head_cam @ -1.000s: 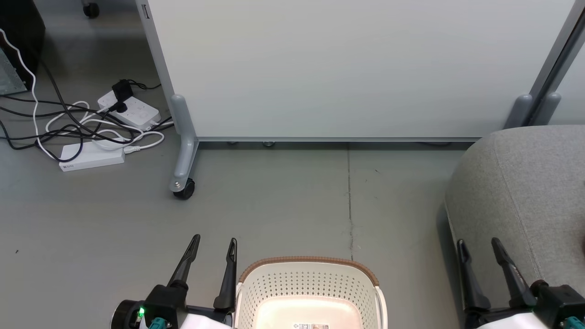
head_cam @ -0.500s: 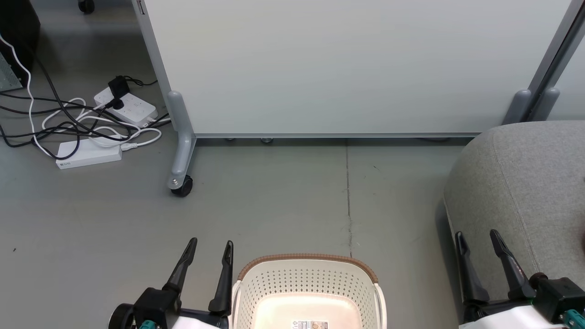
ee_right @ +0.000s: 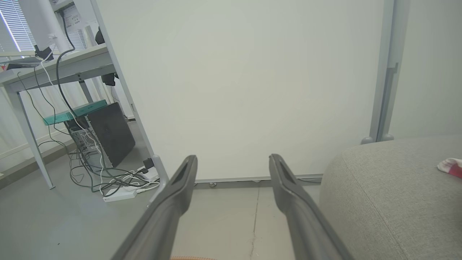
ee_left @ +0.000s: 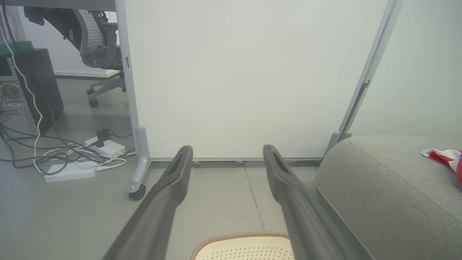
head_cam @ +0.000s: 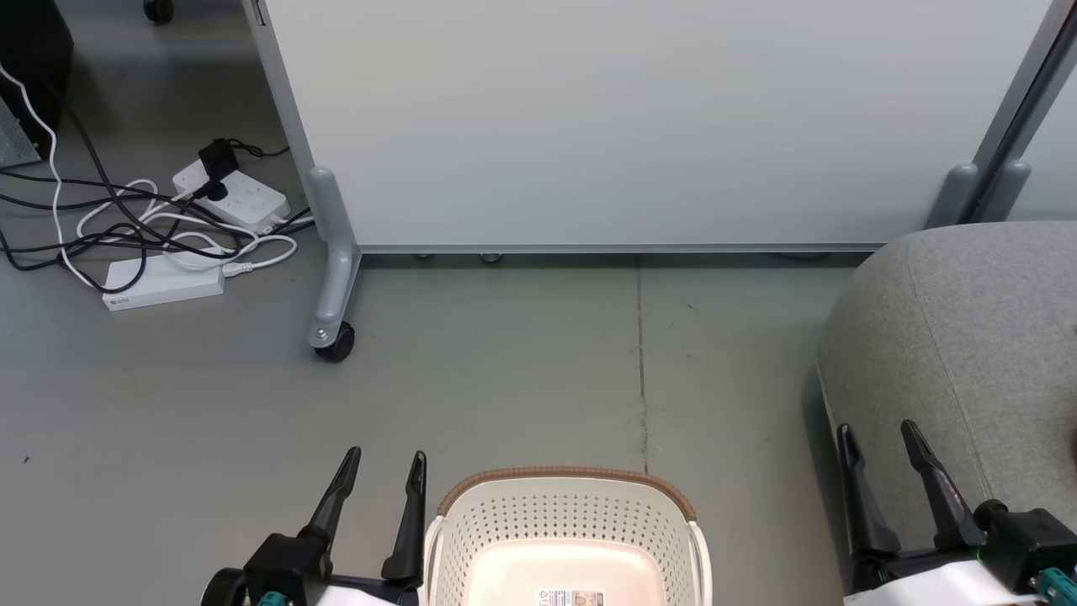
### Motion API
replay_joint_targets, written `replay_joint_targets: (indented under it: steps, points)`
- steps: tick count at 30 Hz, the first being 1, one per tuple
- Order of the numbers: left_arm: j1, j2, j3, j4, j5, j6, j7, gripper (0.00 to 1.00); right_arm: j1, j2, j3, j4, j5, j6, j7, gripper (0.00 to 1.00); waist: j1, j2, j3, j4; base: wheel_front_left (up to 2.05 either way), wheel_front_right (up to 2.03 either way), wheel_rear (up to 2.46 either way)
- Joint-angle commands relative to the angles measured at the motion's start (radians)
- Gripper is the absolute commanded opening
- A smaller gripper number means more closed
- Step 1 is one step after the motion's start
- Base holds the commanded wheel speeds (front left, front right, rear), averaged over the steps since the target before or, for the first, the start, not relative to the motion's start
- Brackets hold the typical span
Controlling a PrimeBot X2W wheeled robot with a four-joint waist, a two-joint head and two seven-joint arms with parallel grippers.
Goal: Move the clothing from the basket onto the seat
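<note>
Noted basket (head_cam: 568,522) at bottom centre of head view, standing on floor (head_cam: 505,379), paper label (head_cam: 572,598) visible inside. Found red clothing (ee_left: 445,159) lying on top of seat (head_cam: 968,337), at far right of left wrist view. Logged left gripper (head_cam: 385,457) just left of basket rim, jaws apart, holding nothing. Logged right gripper (head_cam: 877,429) at seat's left edge in head view, jaws likewise apart, nothing between them.

- Head cam: high, pitched forward-down; basket (head_cam: 568,515) at bottom edge, seat (head_cam: 968,337) at right.
- Both wrist cams: low, roughly level, facing partition (ee_left: 238,79); share it, seat, probably same power strip (ee_left: 70,172).
</note>
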Motion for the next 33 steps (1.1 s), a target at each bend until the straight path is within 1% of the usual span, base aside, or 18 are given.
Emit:
replay_joint_targets:
  steps: [1,33]
  points:
    - [-0.003,0.004,0.002,0.003,-0.011,0.004,0.000,1.00,-0.004,-0.006,-0.001,0.001,0.006,0.000,-0.005,1.00,-0.0001,0.0000,0.000,0.000,0.00,0.00,0.00]
    - [-0.008,0.004,0.012,0.032,-0.065,-0.020,0.000,1.00,-0.001,-0.006,0.005,0.006,0.012,0.000,-0.005,1.00,-0.0001,0.0000,0.001,0.005,0.00,0.00,0.00]
